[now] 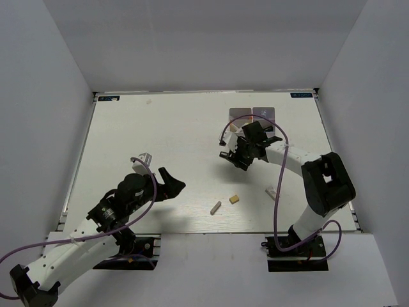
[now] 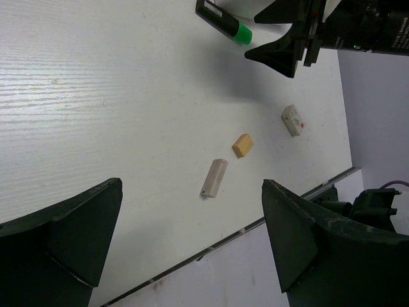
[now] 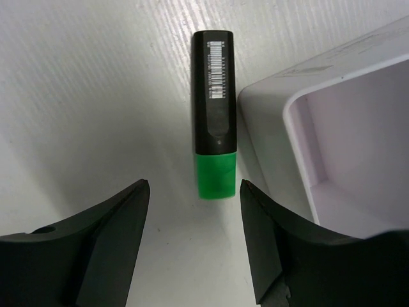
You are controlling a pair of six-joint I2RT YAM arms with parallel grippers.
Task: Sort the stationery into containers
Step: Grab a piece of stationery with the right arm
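R pincer (image 3: 194, 185) is released, empty, jaws astride the green end of the black marker (image 3: 215, 109), which lies flat on the surface (image 3: 96, 77) just beside the white box (image 3: 275, 115) wall. Risk: box-side finger snags that wall going down, shoving box or rolling marker. R arm reaches fwd, wrist pitched down. L pincer (image 2: 192, 185) gapes empty near the tan eraser (image 2: 242, 145).

A green-ended black marker (image 3: 215, 121) is being seen lying flat just beside the white box (image 3: 268, 128). A tan eraser (image 2: 242, 145), grey eraser (image 2: 214, 178) and white eraser (image 2: 293, 119) are being seen lying loose, apart from it.
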